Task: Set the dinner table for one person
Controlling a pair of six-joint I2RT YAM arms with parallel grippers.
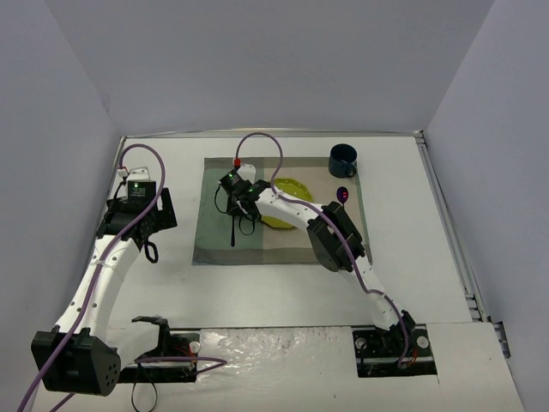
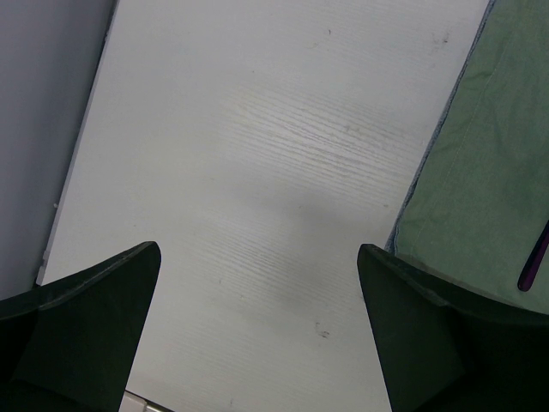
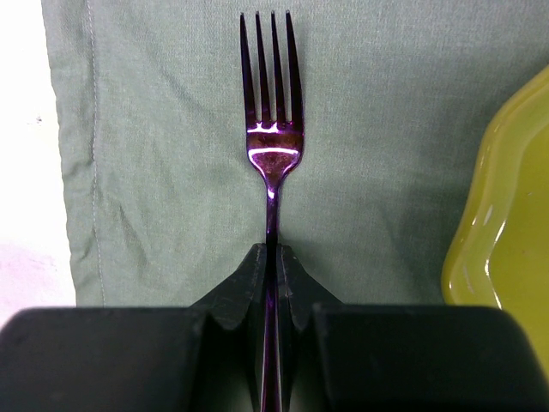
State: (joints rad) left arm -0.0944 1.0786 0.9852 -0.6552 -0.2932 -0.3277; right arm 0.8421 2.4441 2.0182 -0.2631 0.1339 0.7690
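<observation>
A purple fork [image 3: 273, 154] lies flat over the green half of the cloth mat [image 3: 154, 129], tines pointing away from me. My right gripper [image 3: 273, 253] is shut on its handle. In the top view the right gripper [image 1: 238, 213] is over the mat's left half [image 1: 214, 249], with the fork [image 1: 233, 232] below it and the yellow plate [image 1: 290, 187] just to its right. My left gripper [image 1: 151, 251] is open and empty over the white dinner table [image 1: 163, 292], left of the mat. In the left wrist view its fingers [image 2: 94, 318] frame bare tabletop.
A dark blue mug [image 1: 343, 160] stands at the mat's back right corner, with a purple spoon [image 1: 343, 194] on the beige half below it. The plate's rim [image 3: 506, 215] is close to the right of the fork. The table's metal edge rail [image 1: 455, 249] runs along the right.
</observation>
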